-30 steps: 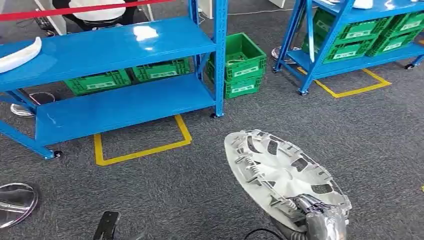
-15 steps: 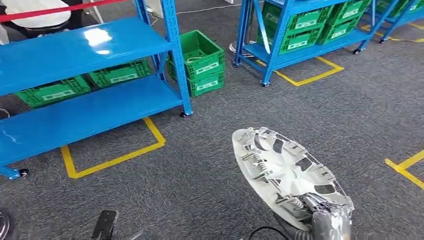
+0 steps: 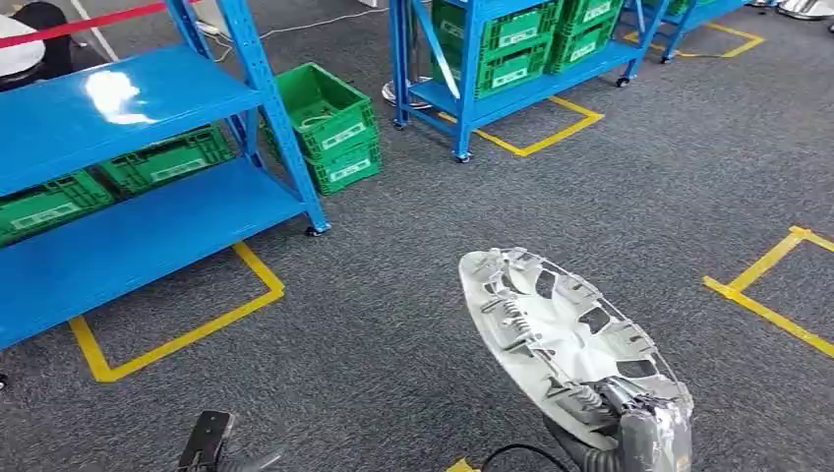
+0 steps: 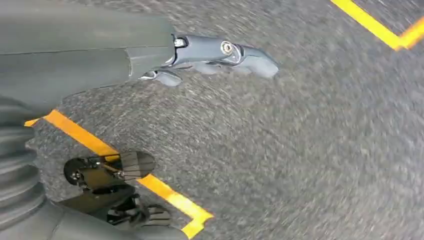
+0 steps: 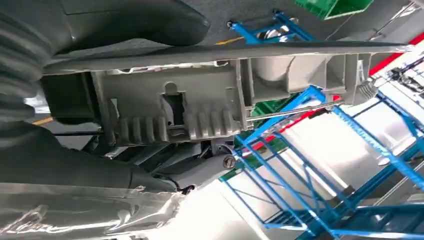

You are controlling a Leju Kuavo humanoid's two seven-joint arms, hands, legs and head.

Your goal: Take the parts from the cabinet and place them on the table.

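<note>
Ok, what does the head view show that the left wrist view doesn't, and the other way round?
Head view alone: the silver wheel cover held at its rim by the right hand, blue shelving, green crates. Left wrist view alone: the left hand close up, holding nothing, fingers stretched out over the carpet. Both: grey carpet with yellow floor tape.

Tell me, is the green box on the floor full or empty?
Nearly empty. The head view looks into the open green box beside the blue rack: mostly bare bottom, with some thin light thing lying there, too small to tell.
</note>
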